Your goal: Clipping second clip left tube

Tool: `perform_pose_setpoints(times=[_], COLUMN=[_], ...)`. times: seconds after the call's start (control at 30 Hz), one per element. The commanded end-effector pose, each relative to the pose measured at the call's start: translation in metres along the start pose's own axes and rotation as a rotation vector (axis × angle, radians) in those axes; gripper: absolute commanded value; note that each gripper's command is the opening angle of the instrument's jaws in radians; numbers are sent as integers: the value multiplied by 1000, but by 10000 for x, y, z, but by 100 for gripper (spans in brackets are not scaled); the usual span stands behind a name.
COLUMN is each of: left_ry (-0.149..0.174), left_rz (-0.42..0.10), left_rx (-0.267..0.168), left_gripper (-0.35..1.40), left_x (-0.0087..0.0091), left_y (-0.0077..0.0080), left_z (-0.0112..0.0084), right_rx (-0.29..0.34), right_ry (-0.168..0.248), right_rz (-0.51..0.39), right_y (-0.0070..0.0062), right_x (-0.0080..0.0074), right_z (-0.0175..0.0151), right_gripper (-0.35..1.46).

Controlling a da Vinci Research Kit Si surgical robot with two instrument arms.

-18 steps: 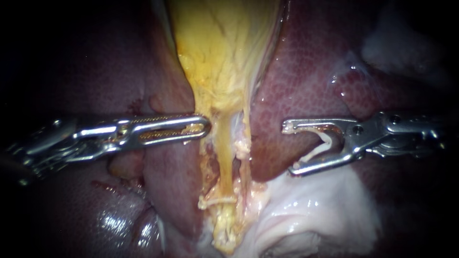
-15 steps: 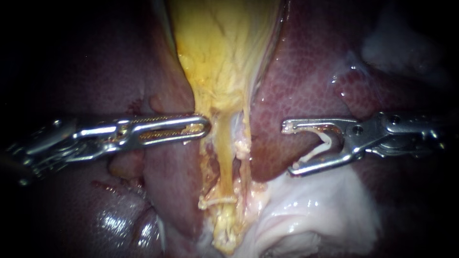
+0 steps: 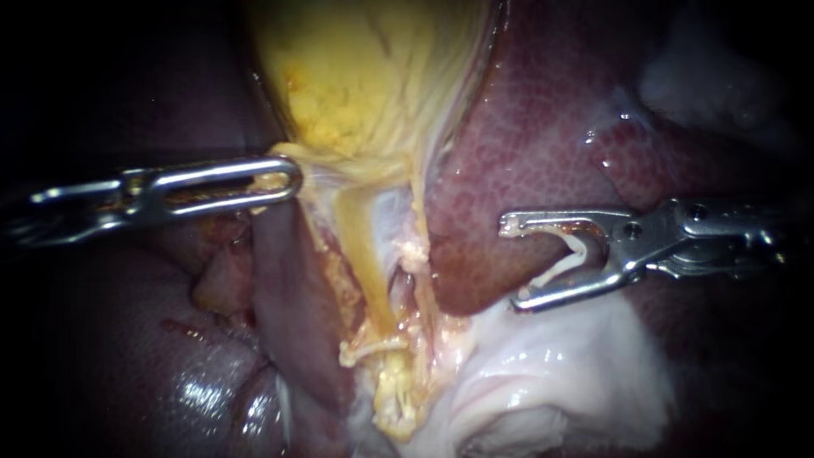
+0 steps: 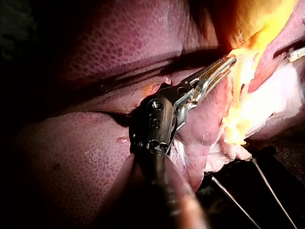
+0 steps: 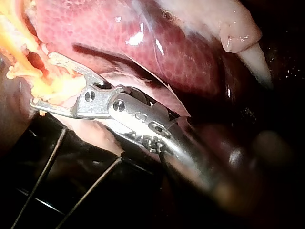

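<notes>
Right instrument (image 3: 511, 263), clip (image 3: 570, 259) mouth toward tube (image 3: 366, 259)

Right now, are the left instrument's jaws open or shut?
Shut on the gallbladder: both jaws of the left instrument press its yellow lower edge between them.

Liver (image 3: 543, 144) is taking up most of the view here, dark red and mottled, and it's glistening wet down at the lower left. The yellow gallbladder (image 3: 373, 68) is hanging down the middle from the top, sitting between the lobes. A pale whitish flap of tissue (image 3: 585, 373) is lying against the liver at the lower right. In the wrist views a couple of thin wires (image 5: 39, 176) are running across a dark base (image 5: 143, 205) under the organ.
</notes>
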Motion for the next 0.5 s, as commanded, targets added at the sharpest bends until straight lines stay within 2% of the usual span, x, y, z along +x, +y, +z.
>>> perform_pose_setpoints(times=[0.03,0.2,0.3,0.5], left_ry=[-3,-4,-4,-4], left_rz=[1,2,2,2], left_rx=[-2,-3,-3,-4], left_gripper=[-35,-35,-35,-35], left_x=[3,5,5,6], left_y=[1,1,0,0], left_z=[3,4,3,3], right_rx=[6,35,51,63], right_ry=[2,15,28,42], right_rz=[-4,11,33,58], right_y=[0,4,11,24], right_x=[-4,-34,-58,-94], right_z=[5,38,63,98], right_gripper=[60,60,60,60])
